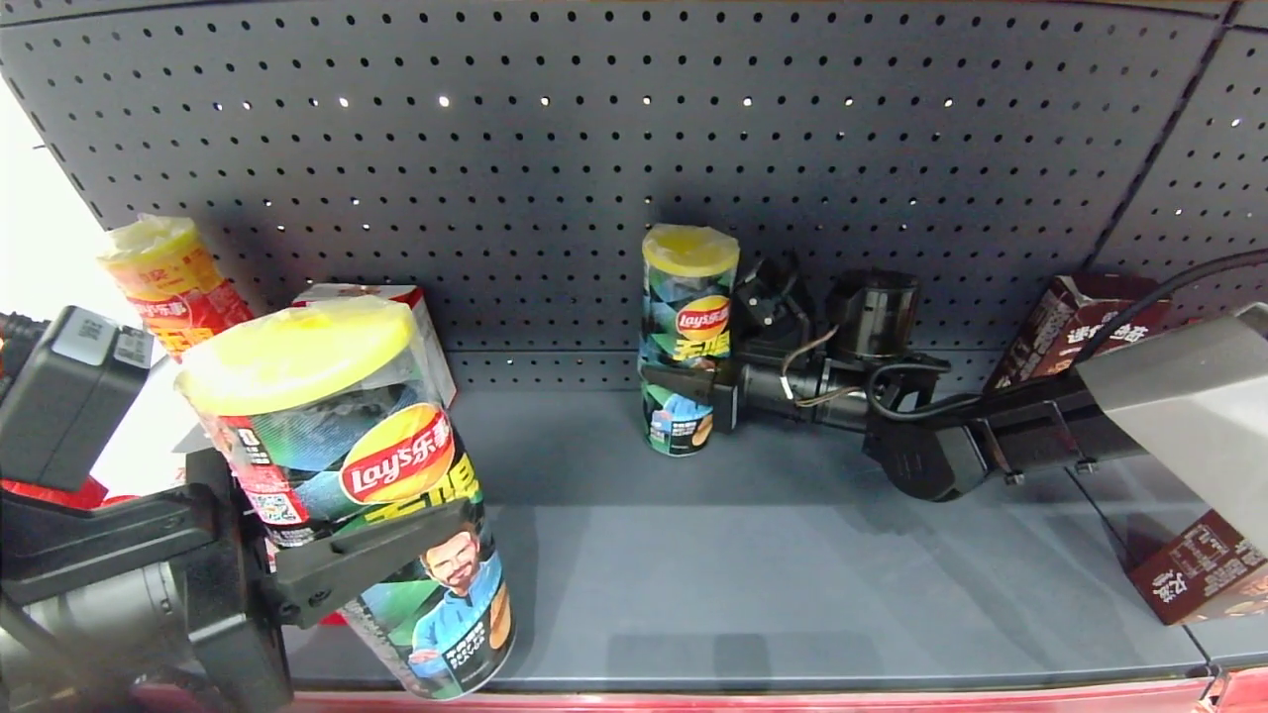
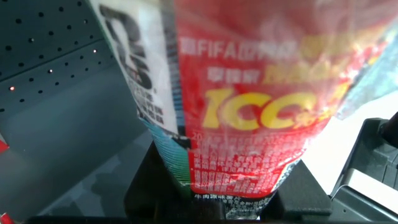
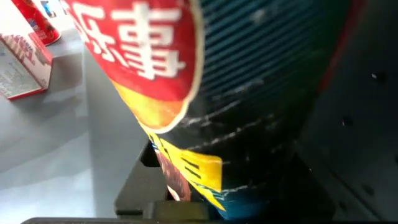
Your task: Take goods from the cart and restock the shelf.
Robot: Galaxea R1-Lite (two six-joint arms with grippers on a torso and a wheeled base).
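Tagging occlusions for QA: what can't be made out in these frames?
- Head view: white-and-red box, mostly hidden behind the near chips can.
- Head view: nearer brown carton, cut off by the frame's edge.
- Left wrist view: near chips can's small print, blurred.
- Right wrist view: far chips can, both ends out of frame; seating unclear.

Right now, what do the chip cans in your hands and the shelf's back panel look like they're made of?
The near chip can and far chip can: probably cardboard tubes under glossy printed wrap, which catches light; yellow lids look like soft plastic. The back panel: likely painted metal, matte dark grey, with regular punched holes.
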